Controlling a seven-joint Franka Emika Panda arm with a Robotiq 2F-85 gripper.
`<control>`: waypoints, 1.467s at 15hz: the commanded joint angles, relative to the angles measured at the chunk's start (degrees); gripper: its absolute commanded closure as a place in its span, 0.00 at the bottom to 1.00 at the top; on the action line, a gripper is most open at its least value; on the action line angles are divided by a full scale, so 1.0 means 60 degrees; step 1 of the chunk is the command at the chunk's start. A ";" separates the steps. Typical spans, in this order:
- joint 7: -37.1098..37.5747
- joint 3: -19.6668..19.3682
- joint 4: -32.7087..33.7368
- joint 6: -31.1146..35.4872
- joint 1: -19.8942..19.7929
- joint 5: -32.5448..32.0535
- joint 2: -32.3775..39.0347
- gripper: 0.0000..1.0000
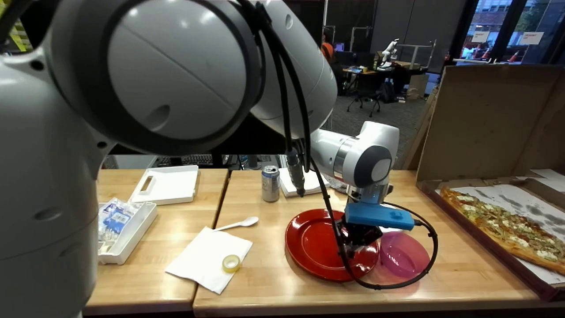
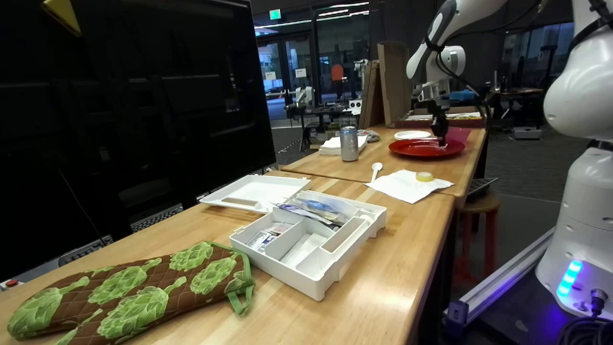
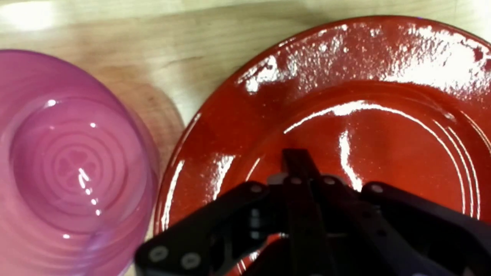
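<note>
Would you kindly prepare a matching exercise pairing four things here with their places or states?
Things
1. small round yellow tape roll
2. translucent pink plastic bowl
3. golden-crusted topped pizza
4. slim black fingers

Places or states
A. inside the open brown cardboard box
B. shut, over the glossy round red plate
C. on the white paper napkin
D. beside the plate

Pairs: 1-C, 2-D, 3-A, 4-B

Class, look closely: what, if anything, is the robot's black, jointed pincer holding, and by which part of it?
Nothing is held: the pincer is shut on itself over the glossy, round red plate. Whether its tips touch the plate cannot be told.
</note>
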 commanded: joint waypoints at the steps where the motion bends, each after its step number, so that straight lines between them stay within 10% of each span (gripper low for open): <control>1: -0.0480 0.0062 -0.1093 0.0719 0.0164 -0.0141 -0.1227 1.00; 11: -0.3494 0.0129 -0.3947 0.3594 0.1132 0.0083 -0.3835 1.00; 22: -0.5568 0.0319 -0.6864 0.5384 0.2245 -0.2258 -0.5895 1.00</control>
